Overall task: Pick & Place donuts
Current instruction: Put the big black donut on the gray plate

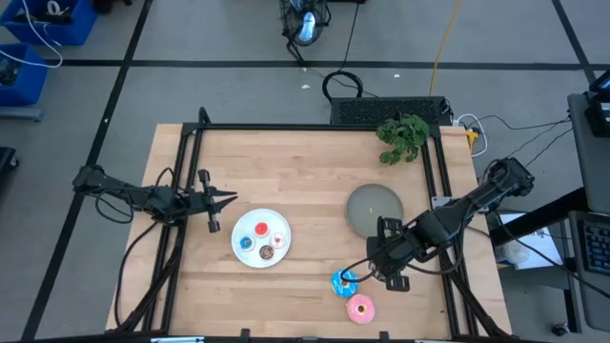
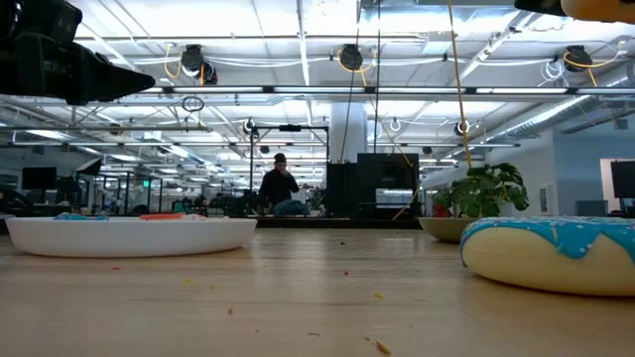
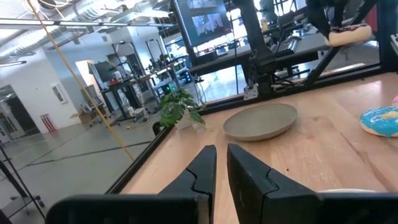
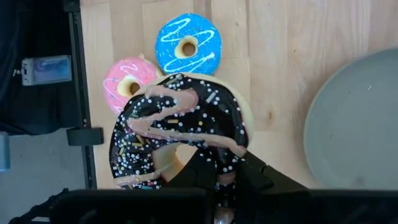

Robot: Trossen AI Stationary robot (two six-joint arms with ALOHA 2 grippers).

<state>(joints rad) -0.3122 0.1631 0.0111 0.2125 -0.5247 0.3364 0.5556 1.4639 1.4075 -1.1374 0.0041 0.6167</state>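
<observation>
A wooden table stands between two dark robot arms. The right gripper (image 4: 214,177) hangs above the table with its jaws closed on the rim of the chocolate donut (image 4: 180,127), which dangles beneath the fingers, clear of the wood. Directly below the held donut, a little past the jaws on the side away from the grey plate, the blue-iced donut (image 4: 188,45) and the pink-iced donut (image 4: 127,84) lie flat on the bare table, just beside each other. The grey plate (image 1: 374,209) sits near the jaws on the other side, with nothing visible on it.

The left gripper (image 1: 222,199) waits off to the far side, jaws nearly shut and empty, pointing toward the white plate (image 1: 243,250). That plate lies just ahead of its fingertips and carries the four small donuts: the red one (image 1: 261,229), the blue one (image 1: 246,242), the whitish one (image 1: 278,239) and the dark chocolate one.

As I judge it, the work is roughly half done. The small donuts look settled on the white plate. Of the larger three, one is in the air and seems bound for the grey plate, while the blue-iced and pink-iced ones are not yet picked up. A person stands far back in the room, well away from the table.
</observation>
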